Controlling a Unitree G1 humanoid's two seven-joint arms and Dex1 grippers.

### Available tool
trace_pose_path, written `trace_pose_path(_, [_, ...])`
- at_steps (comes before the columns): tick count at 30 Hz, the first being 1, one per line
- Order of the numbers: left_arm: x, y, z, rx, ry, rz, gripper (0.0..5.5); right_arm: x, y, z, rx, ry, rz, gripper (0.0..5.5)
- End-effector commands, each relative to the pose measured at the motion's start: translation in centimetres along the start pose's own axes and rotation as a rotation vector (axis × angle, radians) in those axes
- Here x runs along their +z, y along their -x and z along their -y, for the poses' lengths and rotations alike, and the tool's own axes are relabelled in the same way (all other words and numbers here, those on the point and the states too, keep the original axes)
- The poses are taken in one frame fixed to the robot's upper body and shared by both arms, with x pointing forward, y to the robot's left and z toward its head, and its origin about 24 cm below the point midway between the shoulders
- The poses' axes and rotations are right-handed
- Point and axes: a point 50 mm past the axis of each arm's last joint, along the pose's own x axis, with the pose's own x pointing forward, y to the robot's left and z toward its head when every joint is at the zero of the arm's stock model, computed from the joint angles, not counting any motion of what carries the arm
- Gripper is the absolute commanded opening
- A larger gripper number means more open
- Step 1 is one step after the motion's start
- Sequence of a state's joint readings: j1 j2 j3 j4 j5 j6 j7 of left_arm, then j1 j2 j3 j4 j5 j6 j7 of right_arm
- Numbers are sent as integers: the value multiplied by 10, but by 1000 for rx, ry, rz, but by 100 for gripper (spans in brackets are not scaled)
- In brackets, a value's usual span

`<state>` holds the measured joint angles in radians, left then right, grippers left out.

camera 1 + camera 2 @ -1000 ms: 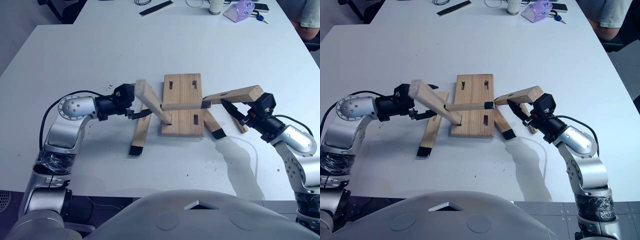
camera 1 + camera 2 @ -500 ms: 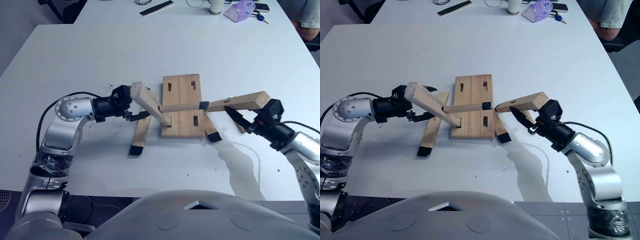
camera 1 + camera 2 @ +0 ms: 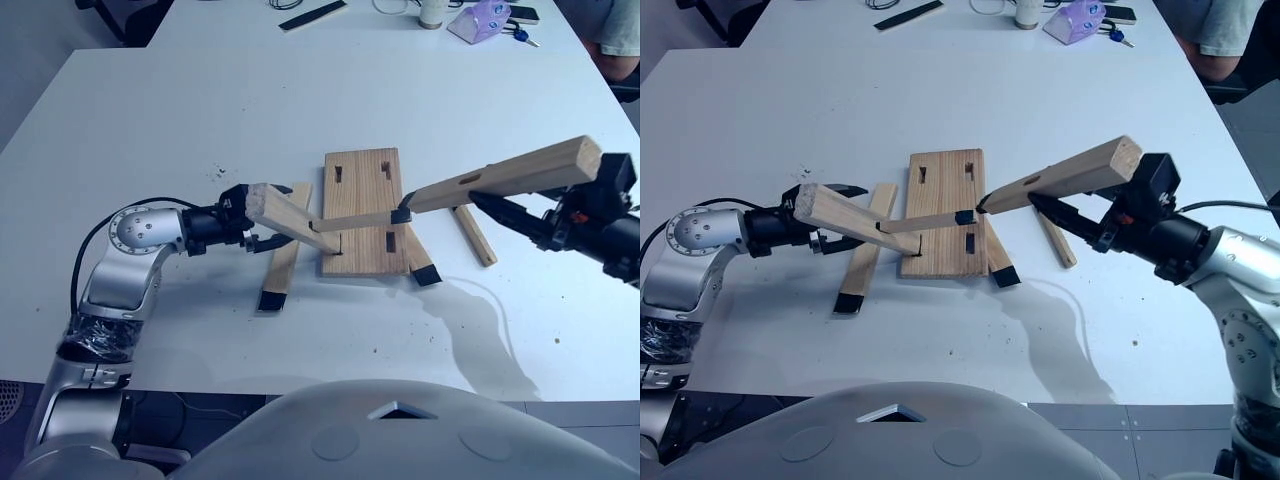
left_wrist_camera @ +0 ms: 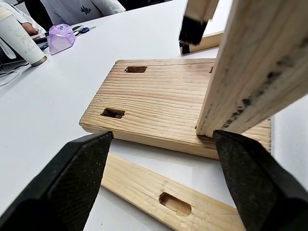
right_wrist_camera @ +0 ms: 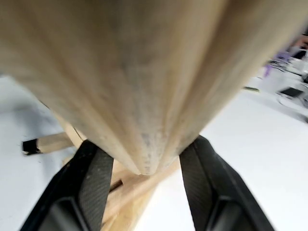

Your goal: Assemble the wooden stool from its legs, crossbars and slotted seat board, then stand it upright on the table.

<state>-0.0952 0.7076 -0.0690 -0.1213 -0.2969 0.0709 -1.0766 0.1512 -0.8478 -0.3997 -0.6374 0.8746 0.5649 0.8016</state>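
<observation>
The slotted seat board (image 3: 365, 180) lies flat at the table's middle. My left gripper (image 3: 256, 228) is part open around a wooden leg (image 3: 292, 216), which leans with its lower end on the board's near left slot. My right gripper (image 3: 522, 209) is shut on a second leg (image 3: 505, 174), held high to the right of the board. A thin crossbar (image 3: 355, 219) with a black tip spans between the two legs. In the left wrist view the black fingers (image 4: 79, 180) flank the leg (image 4: 255, 72) above the board (image 4: 159, 106). The right wrist view has the leg (image 5: 134, 72) between both fingers (image 5: 94, 183).
A spare leg (image 3: 284, 256) with a black foot lies left of the board, another (image 3: 421, 262) at its near right corner. A loose crossbar (image 3: 473, 234) lies on the table further right. A black strip (image 3: 312, 16), a white cup (image 3: 432, 12) and a purple object (image 3: 485, 20) sit at the far edge.
My right gripper has lifted its leg up and out to the right. The crossbar's black tip stayed about where it was. My left gripper and its leg sank a little toward the near side.
</observation>
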Motion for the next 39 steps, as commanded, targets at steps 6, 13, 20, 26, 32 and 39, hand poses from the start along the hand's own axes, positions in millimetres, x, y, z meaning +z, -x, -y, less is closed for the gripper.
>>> trace_pose_path(6, [4,-1,2,-29,-18,-3,385,-13,-9,-9,163,-7,-125,199])
trace_pose_path(13, [5,-1,3,-49,-17,-1,385,-26,-7,-12,241,58,-218,199])
trace_pose_path(20, [8,-6,6,-56,-17,13,385,-21,-13,-5,334,117,-253,199])
trace_pose_path(26, [8,-9,11,-69,-13,19,385,-20,-22,8,375,129,-275,199])
trace_pose_path(32, [8,-11,15,-84,-11,19,385,-12,-24,18,408,149,-296,199])
trace_pose_path(39, [5,-11,18,-85,-1,14,385,-4,-23,22,431,161,-310,199])
